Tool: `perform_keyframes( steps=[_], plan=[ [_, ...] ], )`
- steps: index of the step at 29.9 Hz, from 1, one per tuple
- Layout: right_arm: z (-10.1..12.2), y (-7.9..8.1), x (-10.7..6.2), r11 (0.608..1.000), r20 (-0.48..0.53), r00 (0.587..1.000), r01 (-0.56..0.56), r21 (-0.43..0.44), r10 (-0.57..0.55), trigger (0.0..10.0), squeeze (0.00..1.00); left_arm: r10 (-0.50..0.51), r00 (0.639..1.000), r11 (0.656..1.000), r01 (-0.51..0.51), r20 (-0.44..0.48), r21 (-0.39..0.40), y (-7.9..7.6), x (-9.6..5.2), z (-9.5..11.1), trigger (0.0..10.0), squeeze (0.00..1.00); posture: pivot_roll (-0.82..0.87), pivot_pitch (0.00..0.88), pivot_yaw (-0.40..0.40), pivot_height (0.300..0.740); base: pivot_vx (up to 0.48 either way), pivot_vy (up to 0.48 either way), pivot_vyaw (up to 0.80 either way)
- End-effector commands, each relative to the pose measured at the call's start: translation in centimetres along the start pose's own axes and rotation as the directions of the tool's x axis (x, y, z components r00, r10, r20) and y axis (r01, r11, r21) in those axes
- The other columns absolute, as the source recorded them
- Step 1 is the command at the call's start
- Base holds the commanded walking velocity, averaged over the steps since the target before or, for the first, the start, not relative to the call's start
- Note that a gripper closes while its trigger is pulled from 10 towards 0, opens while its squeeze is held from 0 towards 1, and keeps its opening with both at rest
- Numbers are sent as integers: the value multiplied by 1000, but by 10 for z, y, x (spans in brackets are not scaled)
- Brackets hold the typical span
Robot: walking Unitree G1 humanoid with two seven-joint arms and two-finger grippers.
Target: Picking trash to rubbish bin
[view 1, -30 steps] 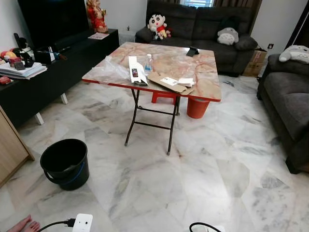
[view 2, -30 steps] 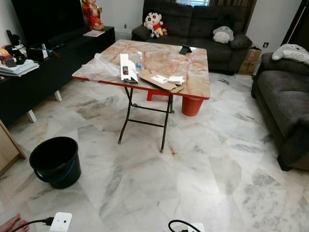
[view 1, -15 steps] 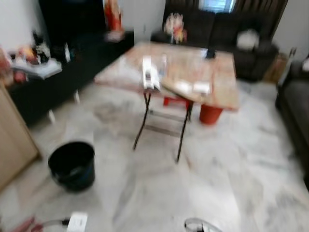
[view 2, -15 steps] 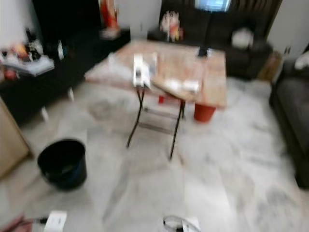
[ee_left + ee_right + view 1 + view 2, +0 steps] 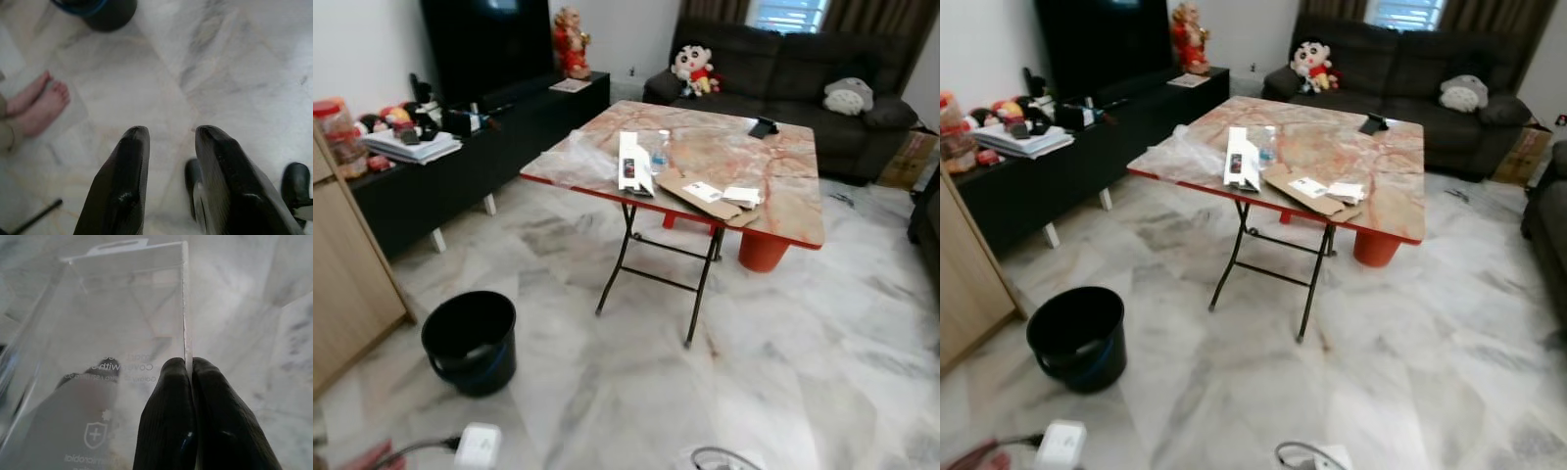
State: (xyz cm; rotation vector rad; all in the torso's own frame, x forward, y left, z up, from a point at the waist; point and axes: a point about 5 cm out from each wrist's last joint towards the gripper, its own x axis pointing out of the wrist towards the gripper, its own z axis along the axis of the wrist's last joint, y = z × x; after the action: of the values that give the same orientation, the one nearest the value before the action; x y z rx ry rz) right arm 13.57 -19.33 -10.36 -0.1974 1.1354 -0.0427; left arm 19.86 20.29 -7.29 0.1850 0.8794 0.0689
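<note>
While right pincer (image 5: 190, 382) pinches it | clear plastic package (image 5: 112, 333), printed lettering

We look across a pale grey-veined marble floor (image 5: 822, 362) to a folding table with a pink marbled tabletop (image 5: 724, 157) on thin black legs, standing at about 12 o'clock. Beyond it, at 1 o'clock, a dark sofa (image 5: 783, 69) sits below a bright window (image 5: 786, 14) framed by brown curtains. Along the white wall (image 5: 362, 49) at 10 o'clock runs a low black TV cabinet (image 5: 460, 157) carrying a large dark screen (image 5: 484, 44), with a light wooden cupboard (image 5: 347, 284) at 9 o'clock.
</note>
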Motion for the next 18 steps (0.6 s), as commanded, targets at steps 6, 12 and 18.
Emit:
perform_keyframes(
  steps=[6, 12, 18],
  plan=[
    [22, 13, 1, 999, 76, 997, -36, 34, 33, 10000, 0, 36, 999, 999, -35, -37, 20, 16, -2, -11, 10000, 0, 116, 0, -63, 740, 332, 0, 533],
    [22, 13, 1, 999, 75, 997, -34, -7, 34, 10000, 0, 32, 999, 999, -31, -39, 24, 15, -2, -12, 10000, 0, 115, 0, -61, 740, 334, 0, 0],
    [21, 14, 1, 999, 69, 997, -33, -6, 33, 10000, 0, 32, 999, 999, -31, -36, 25, 15, -2, -11, 10000, 0, 117, 0, -60, 740, 334, 0, 533]
  ],
)
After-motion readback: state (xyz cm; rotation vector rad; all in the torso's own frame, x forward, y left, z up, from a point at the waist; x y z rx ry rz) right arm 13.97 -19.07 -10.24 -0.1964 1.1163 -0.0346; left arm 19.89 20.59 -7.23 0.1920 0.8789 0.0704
